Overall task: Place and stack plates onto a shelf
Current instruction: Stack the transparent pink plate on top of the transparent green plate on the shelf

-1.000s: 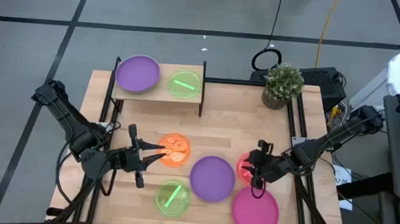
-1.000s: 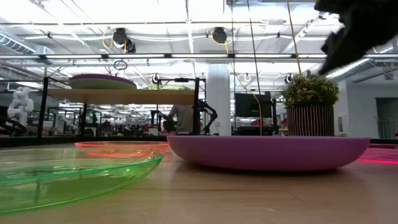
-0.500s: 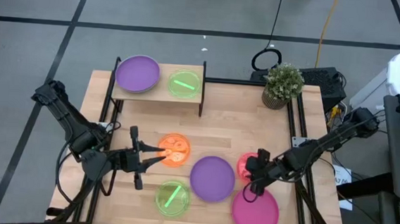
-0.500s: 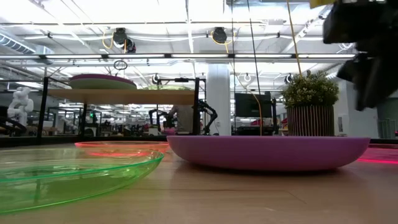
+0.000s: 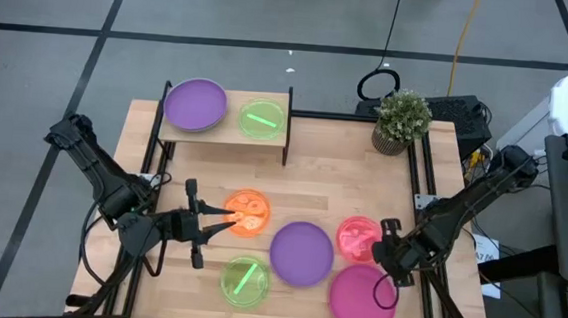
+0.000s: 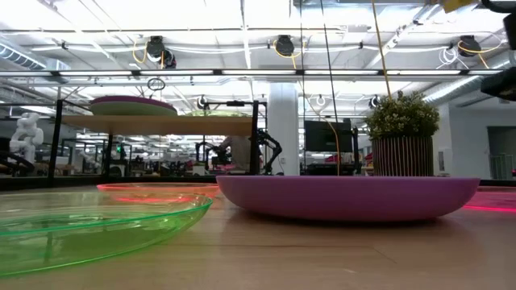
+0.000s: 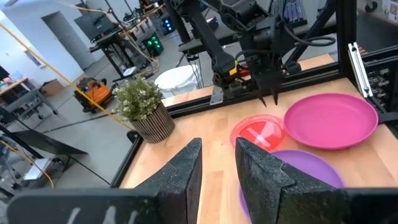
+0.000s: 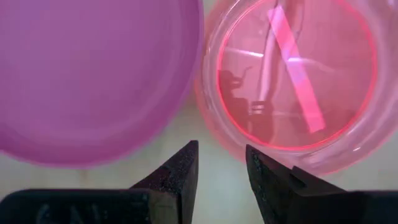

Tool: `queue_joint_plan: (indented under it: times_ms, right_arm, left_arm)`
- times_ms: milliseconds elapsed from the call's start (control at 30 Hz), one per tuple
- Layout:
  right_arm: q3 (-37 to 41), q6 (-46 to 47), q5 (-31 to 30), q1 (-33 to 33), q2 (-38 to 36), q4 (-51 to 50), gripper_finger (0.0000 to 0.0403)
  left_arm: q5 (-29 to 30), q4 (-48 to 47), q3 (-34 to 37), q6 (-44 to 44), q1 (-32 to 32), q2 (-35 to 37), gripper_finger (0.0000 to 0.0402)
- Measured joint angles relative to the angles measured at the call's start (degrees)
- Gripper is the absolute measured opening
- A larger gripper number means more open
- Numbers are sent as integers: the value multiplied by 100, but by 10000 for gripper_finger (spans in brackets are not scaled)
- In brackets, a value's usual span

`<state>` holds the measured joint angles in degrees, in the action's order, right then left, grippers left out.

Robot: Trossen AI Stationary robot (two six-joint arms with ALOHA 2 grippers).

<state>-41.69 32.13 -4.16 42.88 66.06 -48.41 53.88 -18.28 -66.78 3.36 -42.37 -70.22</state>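
Right gripper hovers, fingers narrowly parted, empty, beside red plate near counter's right edge; lower squarely onto its rim. Left gripper, fingers narrow, by orange plate.

You see the high view evenly lit from above, with only soft, short shadows on the worktop. In the low view the ceiling lamps are very bright and almost white, and the near green plate is blurred because it is too close. In the right wrist view a white streak of glare lies across the red-pink plate, and the purple plate looks soft. The left wrist view is bright, and its far edges bend a little.
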Motion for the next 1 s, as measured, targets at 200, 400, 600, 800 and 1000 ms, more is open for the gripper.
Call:
queue_joint_plan:
  times_ms: [200, 400, 600, 800, 1000]
  right_arm:
    - [0, -1286, -26, -1, 145, 38, 118]
    - [98, -1543, -27, -1, 331, 187, 118]
    - [725, -1611, -27, -1, 343, 858, 118]
    - [851, -1588, -179, -1, 341, 1074, 112]
    - [1107, -1596, -182, -1, 342, 1396, 84]
  left_arm:
    - [-3, 2, 0, -105, 0, 0, 104]
    - [-3, 0, 0, -107, 0, 0, 104]
    - [-3, -14, 0, -109, -3, 0, 104]
    - [-3, -31, 0, -109, -4, 0, 104]
    - [-3, -31, 0, -70, -4, 0, 104]
